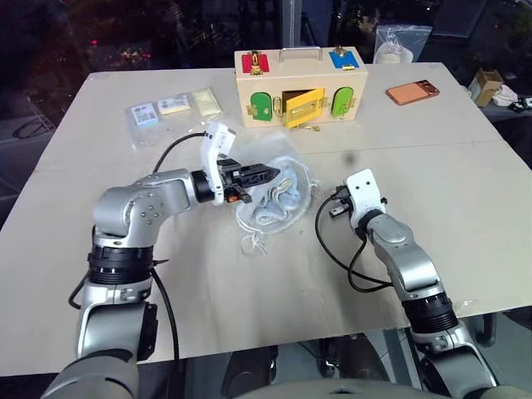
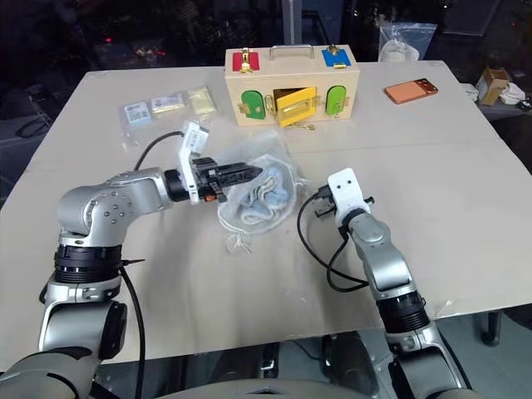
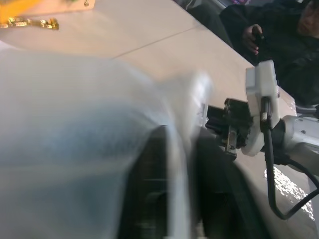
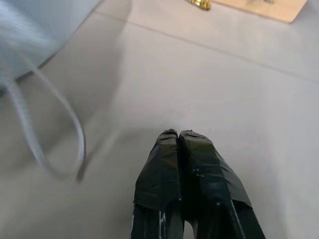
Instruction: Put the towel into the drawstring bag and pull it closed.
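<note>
The right gripper (image 4: pixel 178 135) is seen clenched on nothing, its fingertips pressed together over bare table (image 1: pixel 465 183) just beside a cord loop (image 4: pixel 60 129), while the left gripper (image 1: pixel 259 174) is held against the bag (image 1: pixel 278 195) — its fingers are slightly parted. The towel (image 2: pixel 264 198) already lies inside the sheer bag at mid-table, so the closing step is judged to be in hand. Next, the cord must be caught by the right fingers, reopened first — and drawn away while the bag is held.
</note>
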`<state>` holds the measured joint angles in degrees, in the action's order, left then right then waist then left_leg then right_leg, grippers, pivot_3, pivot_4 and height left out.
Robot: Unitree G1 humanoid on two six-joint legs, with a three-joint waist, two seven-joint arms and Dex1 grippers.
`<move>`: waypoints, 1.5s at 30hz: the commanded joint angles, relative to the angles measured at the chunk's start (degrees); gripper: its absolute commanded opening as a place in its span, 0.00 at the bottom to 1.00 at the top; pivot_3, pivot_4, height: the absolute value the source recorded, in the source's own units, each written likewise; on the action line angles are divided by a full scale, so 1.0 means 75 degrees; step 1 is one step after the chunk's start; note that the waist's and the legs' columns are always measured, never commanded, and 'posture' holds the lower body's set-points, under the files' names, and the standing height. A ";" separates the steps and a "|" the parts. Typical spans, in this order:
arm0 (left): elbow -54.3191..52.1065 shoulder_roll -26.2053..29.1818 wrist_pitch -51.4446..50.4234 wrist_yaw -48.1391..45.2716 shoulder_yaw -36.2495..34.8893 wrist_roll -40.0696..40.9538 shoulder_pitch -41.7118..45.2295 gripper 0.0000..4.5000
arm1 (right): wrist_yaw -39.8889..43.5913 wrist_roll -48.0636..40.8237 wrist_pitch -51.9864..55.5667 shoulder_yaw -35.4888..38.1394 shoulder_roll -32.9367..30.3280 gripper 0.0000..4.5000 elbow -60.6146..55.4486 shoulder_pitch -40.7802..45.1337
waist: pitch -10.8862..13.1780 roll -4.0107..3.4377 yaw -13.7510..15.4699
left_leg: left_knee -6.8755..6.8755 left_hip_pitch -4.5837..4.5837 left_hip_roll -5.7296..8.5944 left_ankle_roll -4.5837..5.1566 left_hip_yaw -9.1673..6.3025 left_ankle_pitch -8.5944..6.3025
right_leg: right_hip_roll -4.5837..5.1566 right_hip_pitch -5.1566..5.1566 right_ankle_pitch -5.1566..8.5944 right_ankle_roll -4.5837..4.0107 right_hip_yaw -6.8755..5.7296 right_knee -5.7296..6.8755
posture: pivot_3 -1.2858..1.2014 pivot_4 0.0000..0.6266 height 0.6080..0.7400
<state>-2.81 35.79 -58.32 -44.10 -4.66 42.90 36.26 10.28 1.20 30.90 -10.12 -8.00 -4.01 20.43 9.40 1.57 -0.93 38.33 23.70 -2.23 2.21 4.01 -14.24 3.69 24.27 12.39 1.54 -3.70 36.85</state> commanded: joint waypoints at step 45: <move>-0.2467 0.1406 0.2541 -0.1388 -0.0191 -0.1203 -0.3999 0.00 | 0.2063 -0.2031 0.1126 0.0473 -0.0754 0.44 -0.2354 -0.0592 | -0.0004 -0.0001 0.0043 | -0.0009 0.0010 -0.0006 0.0008 0.0021 -0.0005 | 0.0002 0.0026 0.0001 -0.0002 0.0024 0.0003 | 0.52 0.24 1.00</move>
<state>-19.53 46.65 -40.55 -54.85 -6.16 34.12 6.53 22.38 -10.46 36.47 -5.93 -13.12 -17.85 16.46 9.37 1.56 -0.61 38.26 23.77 -2.28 2.28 4.17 -14.29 3.71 24.47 12.40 1.52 -3.51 36.87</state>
